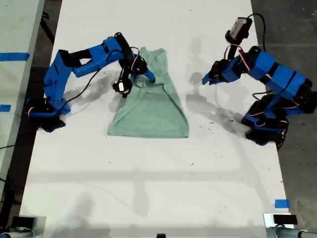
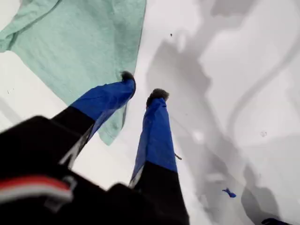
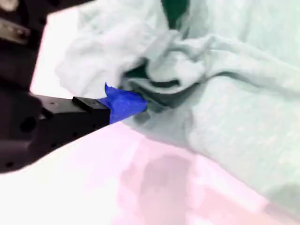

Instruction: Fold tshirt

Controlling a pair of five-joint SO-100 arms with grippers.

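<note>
The pale mint-green tshirt (image 1: pixel 153 106) lies on the white table (image 1: pixel 148 188), partly folded, with its upper part bunched. My second gripper (image 1: pixel 147 74) reaches in from the exterior view's left and rests on that bunched upper part. In the second wrist view its blue fingertip (image 3: pixel 124 104) is pressed into gathered folds of the tshirt (image 3: pixel 234 108), the gripper open. My first gripper (image 1: pixel 205 79) hovers over bare table at the exterior view's right of the shirt. It stands open (image 2: pixel 142 88) with nothing between its fingers, and the tshirt (image 2: pixel 79 42) lies just beyond one fingertip.
Both arm bases sit at the table's side edges in the exterior view. A blue tape mark (image 1: pixel 281 203) lies near the exterior view's lower right corner. More blue tape (image 1: pixel 14 56) marks a second surface at that view's left. Dark floor borders the table.
</note>
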